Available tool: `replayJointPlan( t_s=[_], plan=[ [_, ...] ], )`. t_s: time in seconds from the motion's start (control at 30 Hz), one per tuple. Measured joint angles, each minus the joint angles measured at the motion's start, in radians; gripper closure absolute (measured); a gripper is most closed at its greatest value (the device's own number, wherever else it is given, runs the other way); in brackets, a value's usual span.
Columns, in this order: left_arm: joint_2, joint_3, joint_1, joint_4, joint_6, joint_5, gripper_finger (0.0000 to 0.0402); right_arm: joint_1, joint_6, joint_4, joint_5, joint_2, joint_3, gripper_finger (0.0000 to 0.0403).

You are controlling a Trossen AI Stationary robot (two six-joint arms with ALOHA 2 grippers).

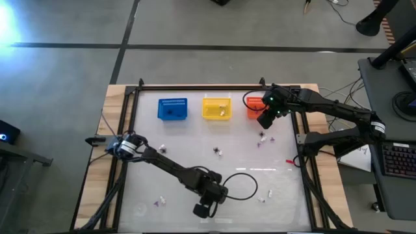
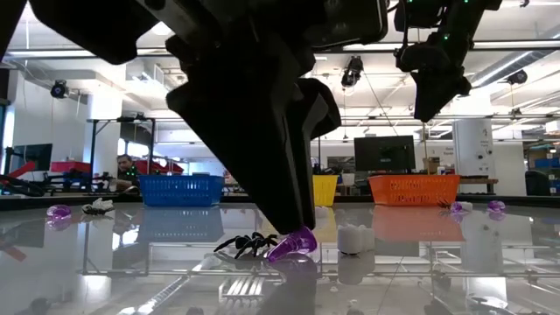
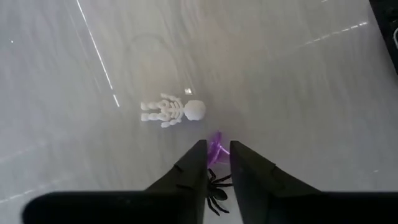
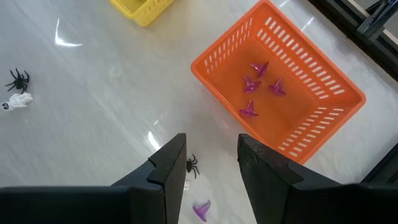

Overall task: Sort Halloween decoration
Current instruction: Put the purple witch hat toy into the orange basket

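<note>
My left gripper (image 3: 217,155) is down at the table's near edge (image 1: 203,209), shut on a small purple piece (image 3: 216,148) of the Halloween decoration. A black spider (image 3: 216,188) lies on the table between its fingers, farther back. A white skeleton (image 3: 171,111) lies just beyond. My right gripper (image 4: 211,162) hangs open above the table beside the orange basket (image 4: 323,118), which holds several purple pieces (image 4: 252,84). Under it lie a black spider (image 4: 193,165) and a purple piece (image 4: 202,210). My left gripper has the purple piece (image 3: 217,142) between its two fingertips (image 3: 198,155), coming steeply from above. In the low view the piece (image 2: 296,245) sits tilted at the fingertips, its lower edge on the table. How far back it reaches between the fingers cannot be told.
The blue basket (image 1: 172,108), yellow basket (image 1: 216,108) and orange basket (image 1: 255,106) stand in a row at the far side. More small pieces are scattered on the table (image 1: 217,151), (image 1: 262,138), (image 1: 159,201), (image 1: 265,196). A black cable loop (image 1: 250,185) lies by my left arm.
</note>
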Motion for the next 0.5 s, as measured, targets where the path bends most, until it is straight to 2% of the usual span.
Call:
replayJointPlan(
  t_s=[0.17,0.5],
  plan=[
    [0.0,0.0,0.006,0.0,0.008,0.0,0.0396,0.0,0.0,0.0,0.0,0.0,0.0,0.0266],
    [0.0,0.001,0.006,-0.004,0.006,0.0,0.0401,0.0,-0.001,-0.001,0.0,0.0,0.0,0.0266]
  ],
)
